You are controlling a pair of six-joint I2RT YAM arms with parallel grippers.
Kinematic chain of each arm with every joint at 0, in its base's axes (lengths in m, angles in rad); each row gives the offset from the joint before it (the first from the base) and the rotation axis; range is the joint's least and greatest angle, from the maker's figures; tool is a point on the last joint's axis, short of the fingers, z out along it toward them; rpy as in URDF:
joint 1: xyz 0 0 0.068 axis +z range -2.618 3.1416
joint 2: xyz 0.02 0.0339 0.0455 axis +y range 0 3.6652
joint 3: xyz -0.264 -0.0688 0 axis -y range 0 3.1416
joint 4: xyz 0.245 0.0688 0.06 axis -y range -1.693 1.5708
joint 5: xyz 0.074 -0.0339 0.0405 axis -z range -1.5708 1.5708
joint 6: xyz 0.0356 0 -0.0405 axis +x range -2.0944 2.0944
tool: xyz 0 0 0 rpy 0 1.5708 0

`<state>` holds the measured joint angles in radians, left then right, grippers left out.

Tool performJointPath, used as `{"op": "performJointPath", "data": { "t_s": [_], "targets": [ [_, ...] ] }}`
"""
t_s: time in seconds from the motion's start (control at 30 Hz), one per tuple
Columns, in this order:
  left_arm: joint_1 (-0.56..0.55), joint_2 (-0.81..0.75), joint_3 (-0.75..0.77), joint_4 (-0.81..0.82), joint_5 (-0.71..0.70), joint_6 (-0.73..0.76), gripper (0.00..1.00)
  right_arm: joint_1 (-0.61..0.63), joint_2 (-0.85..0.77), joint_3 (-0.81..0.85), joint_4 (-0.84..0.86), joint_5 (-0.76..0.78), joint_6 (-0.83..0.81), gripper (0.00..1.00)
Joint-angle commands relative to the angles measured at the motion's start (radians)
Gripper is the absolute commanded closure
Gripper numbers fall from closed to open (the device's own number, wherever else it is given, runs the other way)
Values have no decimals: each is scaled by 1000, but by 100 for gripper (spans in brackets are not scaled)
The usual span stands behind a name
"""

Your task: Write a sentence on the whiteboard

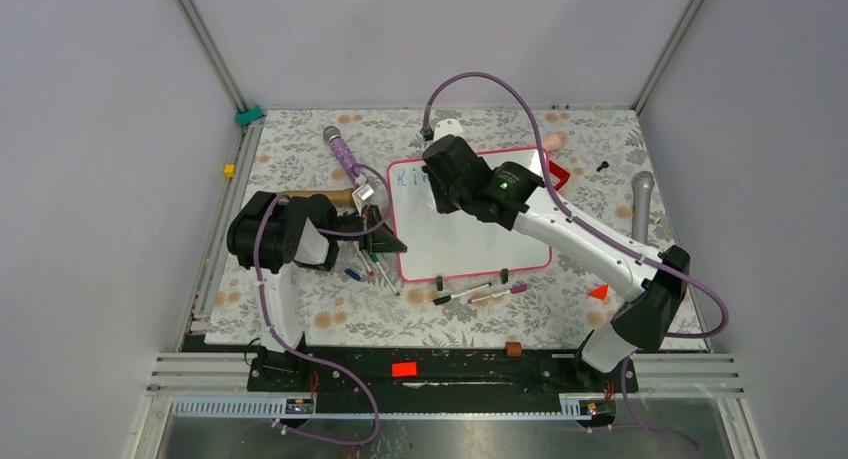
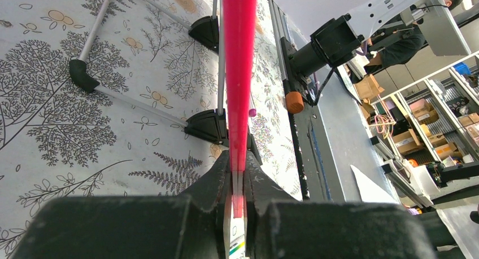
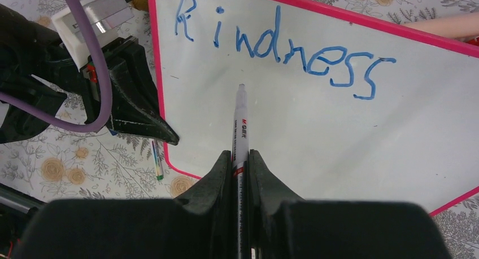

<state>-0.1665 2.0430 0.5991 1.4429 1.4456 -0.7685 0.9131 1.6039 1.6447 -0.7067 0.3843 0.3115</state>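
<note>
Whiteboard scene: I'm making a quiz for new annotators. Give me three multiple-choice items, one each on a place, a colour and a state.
1. Where does the left gripper clamp the whiteboard? A: left edge. B: far edge. C: right edge.
2. What colour is the written word? A: black. B: blue. C: green.
3. The right gripper is: A: open, empty. B: shut on a cloth. C: shut on a pen.
Answers: 1 A, it pinches the pink rim on the board's left side. 2 B, "kindness" is in blue ink. 3 C, it closes around a white pen pointing at the board.
</note>
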Motion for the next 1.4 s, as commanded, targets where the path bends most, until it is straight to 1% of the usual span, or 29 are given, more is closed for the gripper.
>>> {"op": "performJointPath", "data": {
  "t_s": [0.0,0.13,0.27,0.47,0.57,0.9,1.13,1.37],
  "targets": [
    [17,-30,-17,34,0,19,100,20,4,36,0,31,-8,100],
    [24,-55,-46,33,-46,54,100,34,0,4,20,28,-9,100],
    [28,-63,-44,32,-36,49,100,56,8,-5,25,41,-8,100],
    [34,-53,-47,31,-20,49,100,76,30,-13,25,115,-23,100],
    [32,-60,-75,31,-47,63,100,79,44,-5,30,122,-24,100],
    [24,-67,-88,33,-40,70,99,117,79,9,53,137,-64,100],
    [25,-64,-86,31,-36,71,98,118,75,-10,53,163,-63,100],
    [23,-63,-87,31,-34,72,98,118,102,20,29,180,-65,100]
  ]
}}
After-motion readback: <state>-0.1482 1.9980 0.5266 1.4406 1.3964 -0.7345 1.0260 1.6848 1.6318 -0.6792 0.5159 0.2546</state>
